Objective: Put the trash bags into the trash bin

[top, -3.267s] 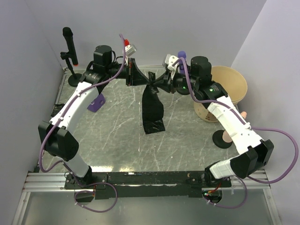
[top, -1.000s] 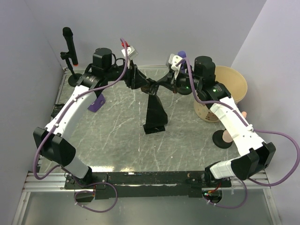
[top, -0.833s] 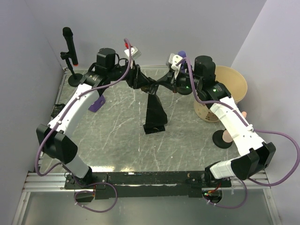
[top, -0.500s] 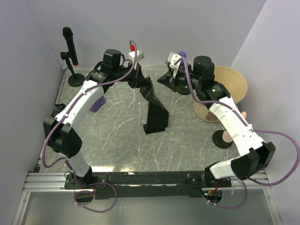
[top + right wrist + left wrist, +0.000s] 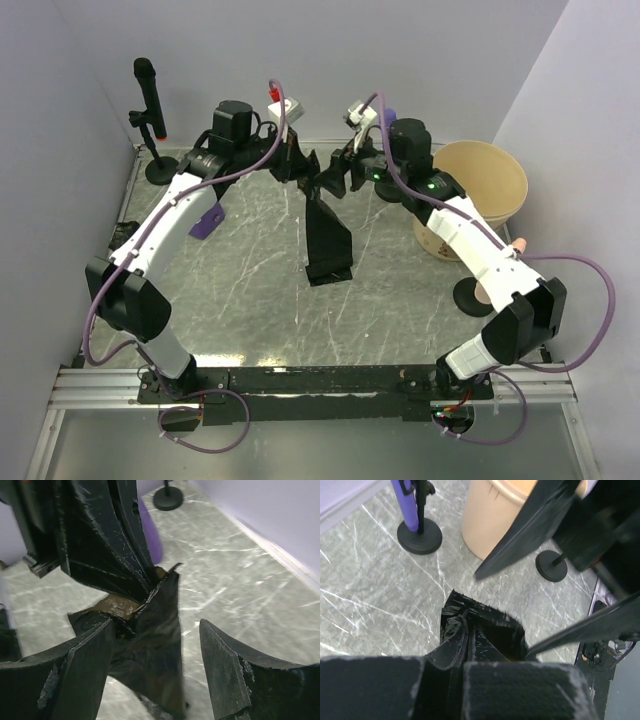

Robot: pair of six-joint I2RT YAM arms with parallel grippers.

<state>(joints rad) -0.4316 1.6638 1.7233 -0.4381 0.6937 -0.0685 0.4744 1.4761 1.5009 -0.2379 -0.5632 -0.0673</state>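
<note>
One black glossy trash bag (image 5: pixel 328 240) hangs from my left gripper (image 5: pixel 306 168), its lower end resting on the marbled table. The left gripper (image 5: pixel 460 667) is shut on the bag's gathered top (image 5: pixel 480 635). My right gripper (image 5: pixel 338 178) stands open right beside that top, its fingers (image 5: pixel 235 675) spread to either side of the bag (image 5: pixel 157 645) without gripping it. The tan trash bin (image 5: pixel 487 185) stands at the back right, beyond the right arm, and also shows in the left wrist view (image 5: pixel 490 525).
A black microphone on a stand (image 5: pixel 148 100) is at the back left. A purple object (image 5: pixel 205 220) lies beside the left arm. A round black stand base (image 5: pixel 472 297) sits in front of the bin. Grey walls close in the left, back and right.
The left gripper closed on the bag's top and the right gripper, shut on it before, opened and let go. The right arm then swung left, back beside the bag.
</note>
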